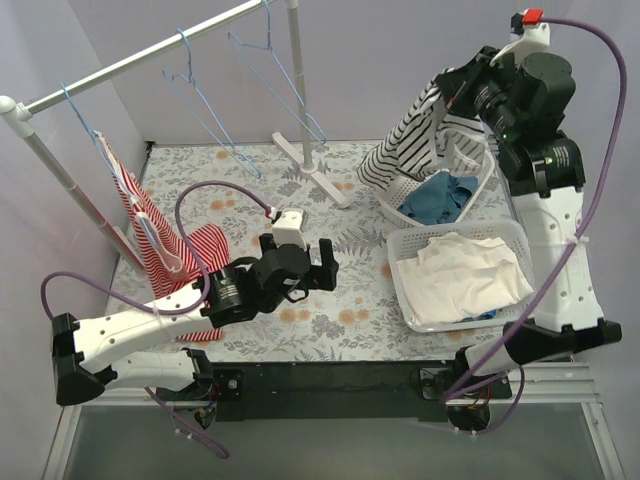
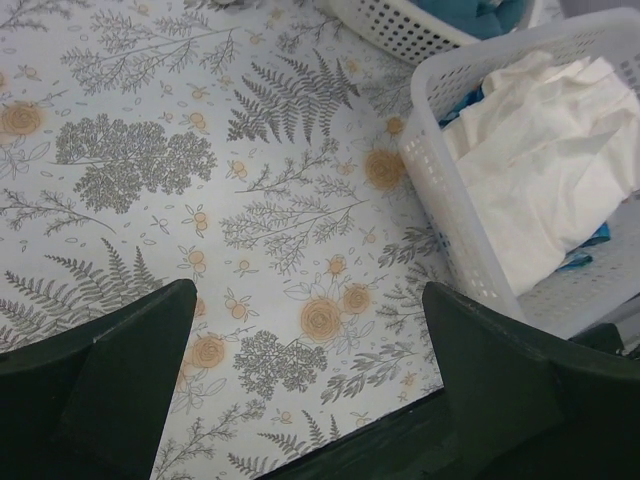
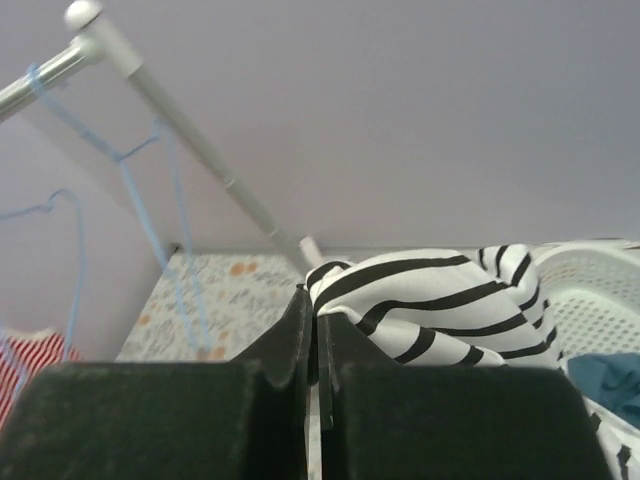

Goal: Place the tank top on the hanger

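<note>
- Tightly shut, the right gripper (image 3: 316, 320) pinched a fold of the tank top (image 3: 430, 295), its jaws pressed together on the cloth with no gap showing.
- Limp and light by the look of it, the striped garment hung from that single pinch above the tilted basket (image 1: 410, 192), lower folds bunched near the rim. Such fabric would likely sag and slide rather than hold a shape.
- A better hold, by this reading, lay at a shoulder strap or the neckline, so that an opening could be spread over a hanger arm.
- Well apart across the table, the hanger (image 1: 187, 55) dangled bare on the white rail (image 1: 130, 60), with another like it alongside.
- Low over the floral tablecloth (image 2: 150, 150), the left gripper (image 2: 310, 330) hovered with jaws spread wide, holding nothing.
</note>
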Robot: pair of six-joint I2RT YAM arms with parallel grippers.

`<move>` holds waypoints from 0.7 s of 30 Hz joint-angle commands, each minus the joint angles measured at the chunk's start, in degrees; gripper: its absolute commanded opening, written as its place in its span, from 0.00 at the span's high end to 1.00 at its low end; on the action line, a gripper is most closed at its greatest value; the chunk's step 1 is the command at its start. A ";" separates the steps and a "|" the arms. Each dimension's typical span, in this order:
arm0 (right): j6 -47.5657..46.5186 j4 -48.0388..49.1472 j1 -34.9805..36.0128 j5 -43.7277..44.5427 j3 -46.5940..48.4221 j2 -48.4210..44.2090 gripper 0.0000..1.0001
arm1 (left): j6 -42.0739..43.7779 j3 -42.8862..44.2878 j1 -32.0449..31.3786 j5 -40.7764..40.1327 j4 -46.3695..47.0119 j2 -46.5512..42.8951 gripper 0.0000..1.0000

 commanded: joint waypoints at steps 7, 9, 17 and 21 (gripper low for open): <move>3.27 11.33 28.47 12.20 -31.17 -14.82 0.99 | 0.42 2.67 -0.08 -0.10 -3.11 -12.21 0.02; 5.02 14.51 31.21 13.18 -37.06 -12.73 0.99 | -0.02 2.23 -0.08 0.25 -3.64 -14.22 0.02; 2.84 10.03 34.57 1.49 -36.72 1.53 0.44 | -2.40 -2.59 -0.17 3.58 -6.54 -16.17 0.02; 1.52 9.95 34.48 6.65 -41.47 -2.86 0.33 | -3.27 -6.11 -0.08 5.61 -6.54 -13.02 0.02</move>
